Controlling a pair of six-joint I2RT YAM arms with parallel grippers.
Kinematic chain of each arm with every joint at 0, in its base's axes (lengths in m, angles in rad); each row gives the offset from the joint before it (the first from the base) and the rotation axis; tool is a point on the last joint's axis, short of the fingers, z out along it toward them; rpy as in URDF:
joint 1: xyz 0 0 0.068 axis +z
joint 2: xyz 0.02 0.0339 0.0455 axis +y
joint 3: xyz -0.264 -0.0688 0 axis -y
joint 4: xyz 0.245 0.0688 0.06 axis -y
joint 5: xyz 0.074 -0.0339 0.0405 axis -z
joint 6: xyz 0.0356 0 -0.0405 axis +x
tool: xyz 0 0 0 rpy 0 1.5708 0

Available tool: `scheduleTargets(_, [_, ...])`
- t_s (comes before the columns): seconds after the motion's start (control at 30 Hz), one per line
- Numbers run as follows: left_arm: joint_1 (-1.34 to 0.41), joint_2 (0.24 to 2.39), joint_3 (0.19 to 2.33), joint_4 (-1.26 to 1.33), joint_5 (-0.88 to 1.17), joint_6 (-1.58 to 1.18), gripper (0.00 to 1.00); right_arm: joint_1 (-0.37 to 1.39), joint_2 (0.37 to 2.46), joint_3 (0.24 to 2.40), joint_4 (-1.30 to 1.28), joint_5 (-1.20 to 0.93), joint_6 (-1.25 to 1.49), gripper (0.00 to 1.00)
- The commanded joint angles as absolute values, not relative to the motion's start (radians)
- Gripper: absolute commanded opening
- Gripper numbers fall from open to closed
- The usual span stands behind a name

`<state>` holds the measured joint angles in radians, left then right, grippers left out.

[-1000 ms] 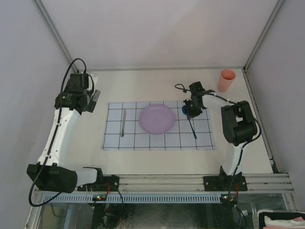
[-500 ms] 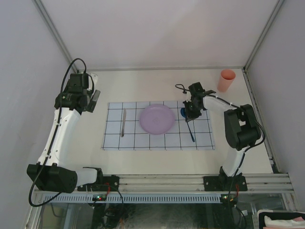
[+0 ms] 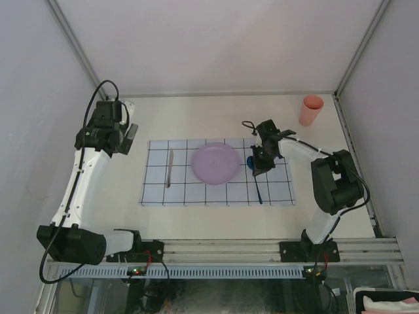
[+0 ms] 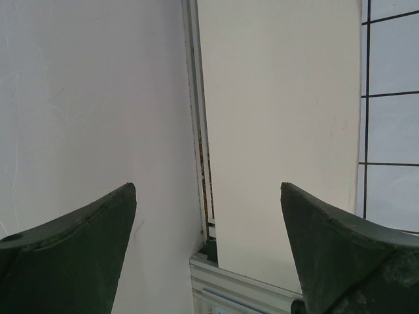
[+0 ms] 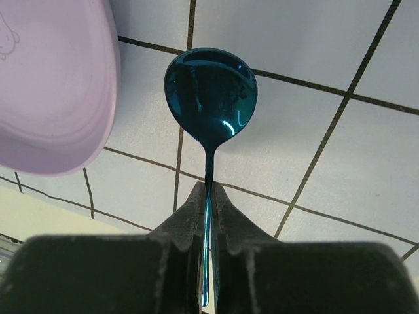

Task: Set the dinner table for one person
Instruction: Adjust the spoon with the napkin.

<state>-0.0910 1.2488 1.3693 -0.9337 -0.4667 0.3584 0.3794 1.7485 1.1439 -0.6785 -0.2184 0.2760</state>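
The bench (image 3: 196, 118) is the broad off-white top that fills the enclosure floor, edged with aluminium rails, and it carries a pale checked cloth (image 3: 157, 190) across its middle. A lilac plate (image 3: 215, 163) sits at the centre of the cloth, with a silver knife (image 3: 169, 168) lying lengthwise to its left. Well apart, in the far right corner of the bench, stands a salmon-pink cup (image 3: 311, 110). The right pincer (image 3: 256, 168) is just right of the plate, its fingers pressed together on the thin handle of a dark blue spoon (image 3: 258, 190). In the wrist view the spoon (image 5: 211, 91) pokes out beyond the right pincer (image 5: 209, 196), its bowl over the cloth (image 5: 314, 131) and just beside the plate rim (image 5: 52, 85). Whether the spoon touches the cloth cannot be told. The left pincer (image 3: 131, 139) hangs by the bench's left edge, off the cloth. Its wrist view shows the left pincer (image 4: 208, 190) spread wide, with bare bench (image 4: 275, 131) between its fingers.
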Motion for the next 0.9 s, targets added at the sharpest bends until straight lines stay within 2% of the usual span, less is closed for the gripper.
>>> scheduleTargets(0.0, [-0.089, 1.217, 1.356, -0.942, -0.462, 0.357, 0.95, 0.385, 1.705, 1.133, -0.659, -0.208, 0.359, 0.00])
scheduleTargets(0.87, [-0.089, 1.231, 1.394, -1.007, -0.505, 0.380, 0.95, 0.281, 1.825, 1.118, -0.548, -0.236, 0.372, 0.00])
